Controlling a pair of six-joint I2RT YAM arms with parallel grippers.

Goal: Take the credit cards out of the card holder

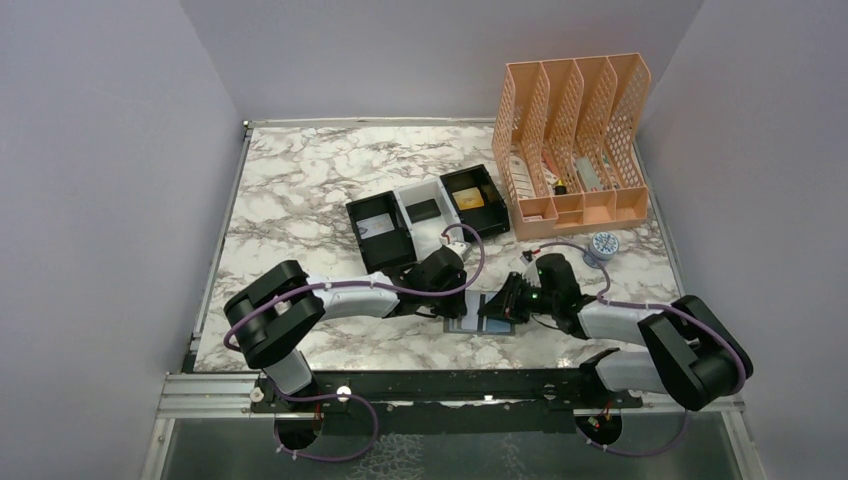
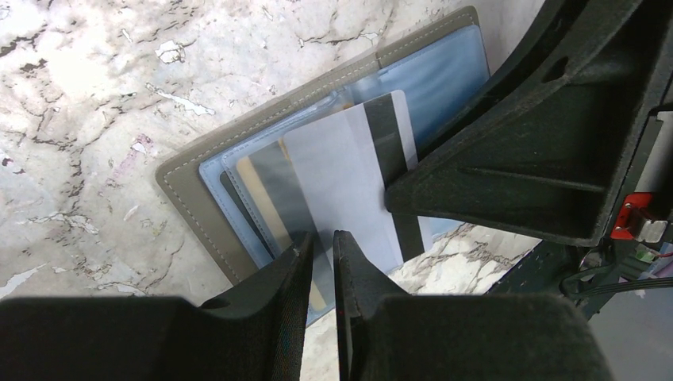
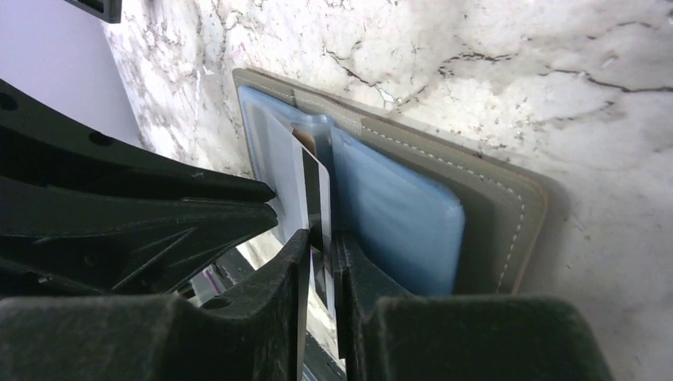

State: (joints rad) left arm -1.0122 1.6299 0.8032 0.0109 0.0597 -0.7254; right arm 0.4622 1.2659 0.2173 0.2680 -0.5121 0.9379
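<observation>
Right gripper pinches a white, striped credit card, half out of the card holder. Behind, the tray holds a gold item in its right compartment. The holder lies open on the bench, with a gold card in its sleeve. Left gripper is nearly closed; I cannot tell if it grips anything.

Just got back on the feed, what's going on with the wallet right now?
Both arms are working at the open card holder, which lies flat near the front edge of the table. The right gripper is shut on a white card with a black stripe, partly out of its sleeve. The left gripper sits at the holder's edge with jaws nearly together; whether it pinches anything is unclear. A gold card sits in a sleeve.
</observation>
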